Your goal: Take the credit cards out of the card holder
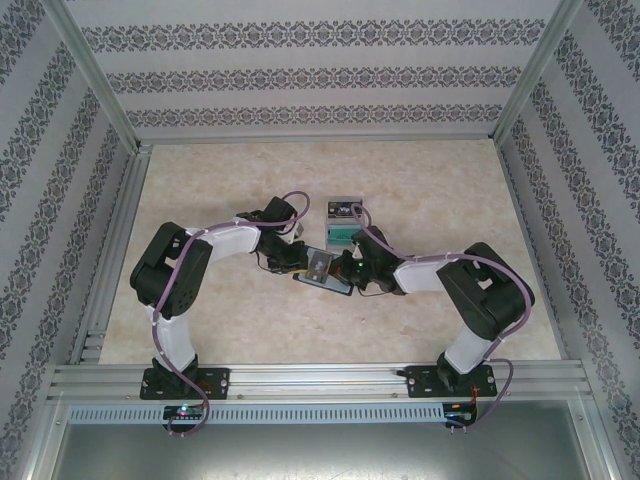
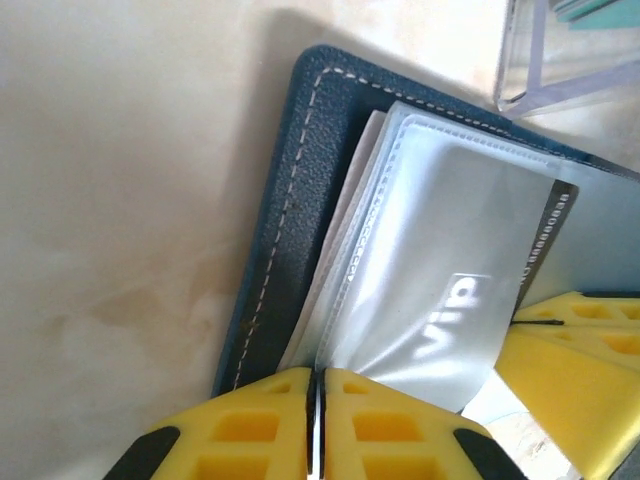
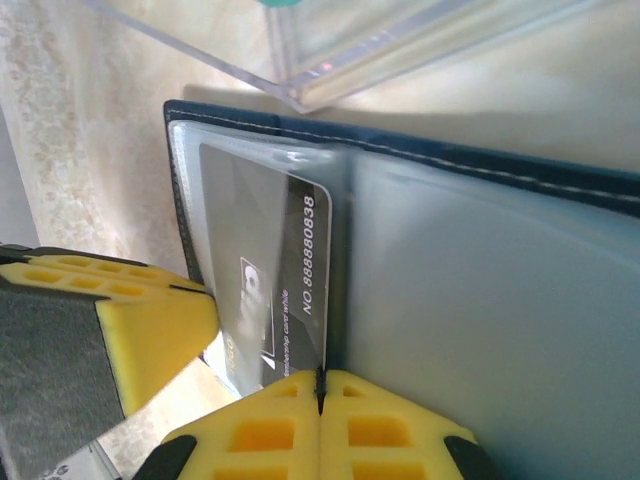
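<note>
The slate-blue card holder [image 1: 322, 270] lies open on the table between both arms, its stitched cover [image 2: 285, 200] and clear pockets [image 3: 480, 300] facing up. A dark credit card [image 3: 300, 270] with light numbers sits partly in a clear pocket; its "VIP" mark [image 2: 450, 300] shows through the plastic. My left gripper [image 2: 318, 385] is shut on the edge of that clear pocket. My right gripper [image 3: 322, 385] is shut on the dark card's near corner. The two grippers sit close, left [image 1: 298, 260] and right [image 1: 348, 270].
A clear plastic box [image 1: 345, 215] stands just beyond the card holder, with a teal card [image 2: 600, 10] inside it. Its wall [image 3: 350, 50] lies close to the wallet's far edge. Patterned walls and a metal frame [image 1: 110, 250] enclose the beige table.
</note>
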Robot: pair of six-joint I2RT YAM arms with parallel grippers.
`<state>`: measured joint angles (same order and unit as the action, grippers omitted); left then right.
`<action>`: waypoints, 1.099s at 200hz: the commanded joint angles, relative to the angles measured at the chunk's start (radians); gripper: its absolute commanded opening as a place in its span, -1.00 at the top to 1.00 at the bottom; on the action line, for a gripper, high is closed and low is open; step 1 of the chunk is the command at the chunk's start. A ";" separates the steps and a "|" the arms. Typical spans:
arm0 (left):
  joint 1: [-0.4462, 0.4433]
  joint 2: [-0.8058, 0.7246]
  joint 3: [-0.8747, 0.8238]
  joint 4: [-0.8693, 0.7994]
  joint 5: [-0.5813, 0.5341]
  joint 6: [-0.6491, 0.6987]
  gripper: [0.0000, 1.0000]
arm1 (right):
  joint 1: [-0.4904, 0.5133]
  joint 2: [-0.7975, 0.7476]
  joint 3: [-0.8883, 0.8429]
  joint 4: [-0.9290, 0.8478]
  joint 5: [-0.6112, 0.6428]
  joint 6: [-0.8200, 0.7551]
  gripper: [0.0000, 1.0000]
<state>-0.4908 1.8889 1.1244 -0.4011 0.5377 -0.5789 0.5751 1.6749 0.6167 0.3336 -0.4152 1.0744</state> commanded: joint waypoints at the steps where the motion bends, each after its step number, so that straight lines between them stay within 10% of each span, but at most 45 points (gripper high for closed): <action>1: 0.000 0.040 -0.009 -0.070 -0.060 0.008 0.81 | -0.029 -0.049 -0.036 -0.004 -0.014 -0.023 1.00; 35: 0.000 0.037 -0.012 -0.058 -0.042 0.010 0.81 | -0.034 -0.052 -0.030 -0.014 -0.023 -0.036 1.00; 66: -0.003 0.036 -0.001 -0.065 -0.035 0.019 0.81 | -0.020 -0.019 -0.004 -0.008 -0.025 -0.037 0.57; 220: -0.011 0.047 0.005 -0.074 -0.037 0.022 0.81 | 0.037 0.016 0.100 -0.215 0.062 -0.111 0.48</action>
<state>-0.4908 1.8935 1.1305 -0.4088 0.5411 -0.5785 0.5922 1.6493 0.6907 0.1490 -0.3569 0.9871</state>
